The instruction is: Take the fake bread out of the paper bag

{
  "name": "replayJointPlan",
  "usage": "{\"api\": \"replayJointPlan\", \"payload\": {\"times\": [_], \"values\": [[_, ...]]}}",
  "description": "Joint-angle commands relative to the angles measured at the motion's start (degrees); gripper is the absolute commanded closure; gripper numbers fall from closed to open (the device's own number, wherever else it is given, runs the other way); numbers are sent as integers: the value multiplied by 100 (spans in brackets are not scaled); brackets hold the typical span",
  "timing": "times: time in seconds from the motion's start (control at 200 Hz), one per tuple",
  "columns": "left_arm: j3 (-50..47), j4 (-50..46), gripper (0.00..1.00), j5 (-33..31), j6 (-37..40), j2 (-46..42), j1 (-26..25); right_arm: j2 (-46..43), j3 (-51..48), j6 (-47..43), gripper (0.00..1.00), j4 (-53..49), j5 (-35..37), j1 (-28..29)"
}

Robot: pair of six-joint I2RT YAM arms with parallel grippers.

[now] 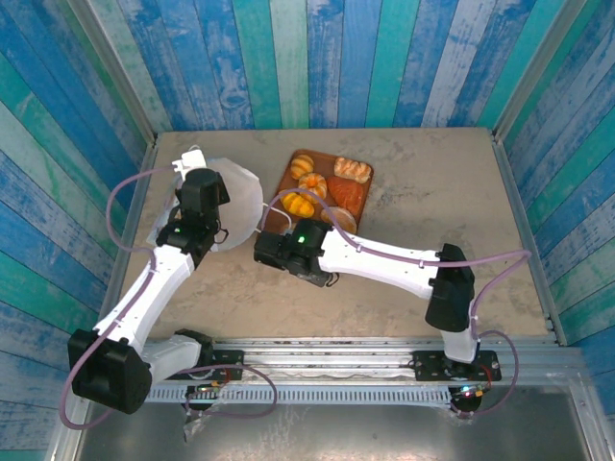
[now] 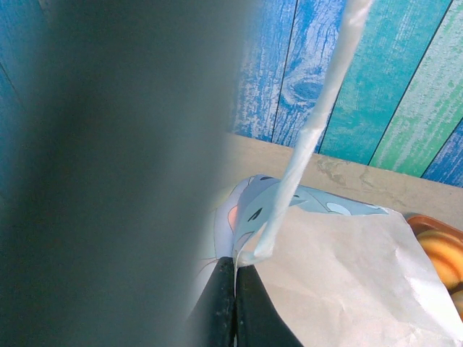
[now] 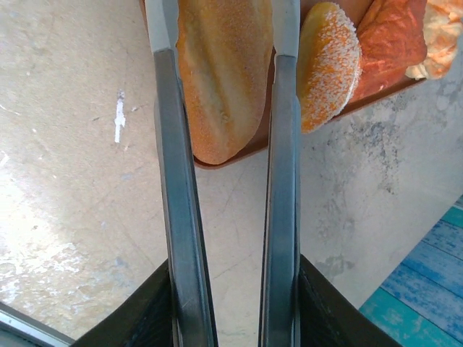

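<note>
The white paper bag (image 1: 240,197) lies tipped at the left of the table. My left gripper (image 1: 202,187) is shut on the bag's top edge, seen close in the left wrist view (image 2: 236,278); a white cord handle (image 2: 318,123) rises from that point. Inside of the bag is hidden. Several pieces of fake bread (image 1: 312,182) lie on a brown tray (image 1: 363,173). My right gripper (image 3: 224,72) is at the tray's near-left corner, its fingers (image 3: 173,144) part open above a long golden loaf (image 3: 221,79) whose end overhangs the tray rim (image 3: 376,90).
A sugared bun (image 3: 329,65) and an orange-red piece (image 3: 391,36) lie right beside the long loaf. A blurred dark grey shape (image 2: 108,181) blocks the left half of the left wrist view. Metal rails and blue plank walls (image 1: 384,58) bound the table.
</note>
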Motion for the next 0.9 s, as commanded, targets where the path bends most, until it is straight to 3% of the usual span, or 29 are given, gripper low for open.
{"api": "replayJointPlan", "payload": {"times": [0.0, 0.301, 0.646, 0.897], "values": [[211, 17, 100, -106, 28, -257, 32, -428, 21, 61, 61, 76, -87, 22], [118, 139, 100, 119, 167, -340, 32, -650, -429, 243, 61, 212, -233, -263], [-96, 485, 100, 882, 918, -512, 40, -1262, -717, 601, 63, 342, -589, -953], [-174, 773, 100, 1974, 1548, -301, 34, -2144, -838, 901, 64, 594, -1029, -1608]]}}
